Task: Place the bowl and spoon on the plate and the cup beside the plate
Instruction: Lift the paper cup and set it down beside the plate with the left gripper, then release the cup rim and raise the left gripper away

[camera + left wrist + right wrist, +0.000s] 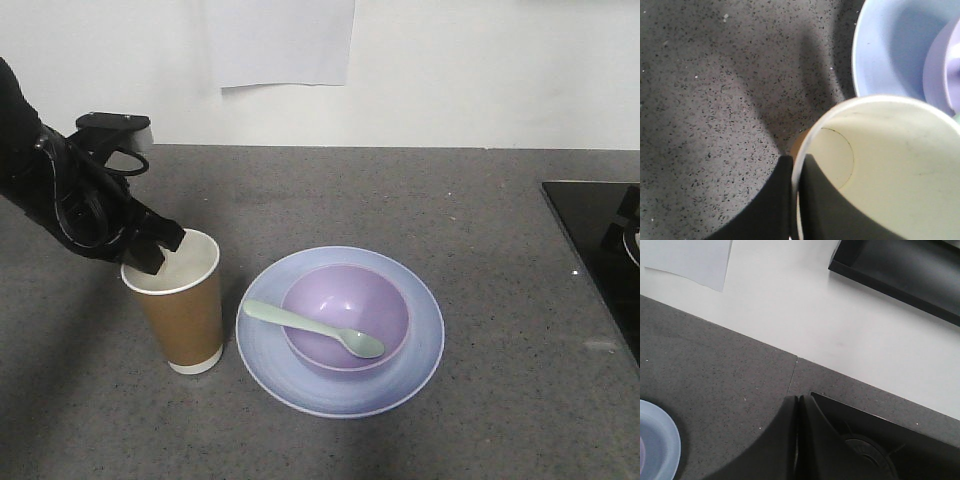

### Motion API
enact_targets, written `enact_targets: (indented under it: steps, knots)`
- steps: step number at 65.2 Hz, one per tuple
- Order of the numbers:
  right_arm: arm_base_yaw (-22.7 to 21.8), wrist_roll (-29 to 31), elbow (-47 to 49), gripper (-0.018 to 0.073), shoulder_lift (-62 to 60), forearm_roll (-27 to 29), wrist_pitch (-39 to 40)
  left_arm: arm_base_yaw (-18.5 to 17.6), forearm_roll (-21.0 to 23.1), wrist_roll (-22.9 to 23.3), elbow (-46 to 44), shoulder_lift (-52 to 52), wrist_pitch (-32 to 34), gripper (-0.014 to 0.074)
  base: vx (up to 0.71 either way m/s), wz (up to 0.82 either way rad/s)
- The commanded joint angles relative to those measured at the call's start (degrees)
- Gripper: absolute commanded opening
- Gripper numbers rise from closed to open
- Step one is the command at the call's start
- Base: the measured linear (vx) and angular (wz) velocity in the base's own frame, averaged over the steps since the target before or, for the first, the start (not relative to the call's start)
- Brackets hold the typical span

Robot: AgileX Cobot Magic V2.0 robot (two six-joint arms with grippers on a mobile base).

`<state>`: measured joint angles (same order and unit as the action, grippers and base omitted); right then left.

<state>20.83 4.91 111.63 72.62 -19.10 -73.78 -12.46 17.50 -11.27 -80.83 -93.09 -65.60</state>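
Note:
The brown paper cup (pixel 183 304) stands upright on the counter just left of the pale blue plate (pixel 268 360). My left gripper (pixel 157 256) is shut on the cup's rim (pixel 796 172), one finger inside and one outside. The lavender bowl (pixel 350 298) sits in the middle of the plate. A mint spoon (pixel 312 327) lies across the bowl, scoop inside, handle over the bowl's left rim. In the left wrist view the plate (pixel 890 55) and bowl edge (pixel 942 65) show at the upper right. My right gripper (pixel 798 405) is shut and empty above the counter at the right.
A black cooktop (pixel 600 235) sits set into the grey counter at the right edge, and appears under my right gripper as a dark panel (pixel 870 440). A white wall with a paper sheet (pixel 282 40) runs along the back.

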Motion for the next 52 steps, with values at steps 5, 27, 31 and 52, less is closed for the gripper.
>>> enact_targets:
  steps: [5, 27, 31, 52]
  knots:
    - [0.0, 0.1, 1.3, -0.0006, -0.7, -1.2, 0.0, -0.2, 1.6, -0.1, -1.0, 2.2, 2.2, 0.0032, 0.0, 0.0]
    - [0.0, 0.1, 1.3, -0.0006, -0.7, -1.2, 0.0, -0.2, 1.7, -0.1, -1.0, 2.2, 2.6, 0.0207, 0.0, 0.0]
    - [0.0, 0.1, 1.3, -0.0006, -0.7, -1.2, 0.0, -0.2, 1.7, -0.1, -1.0, 2.2, 2.7, 0.0248, 0.0, 0.0]
    - [0.0, 0.1, 1.3, -0.0006, -0.7, -1.2, 0.5, -0.2, 1.8, 0.0, -4.2, 2.3, 2.0, 0.0301, 0.0, 0.0]
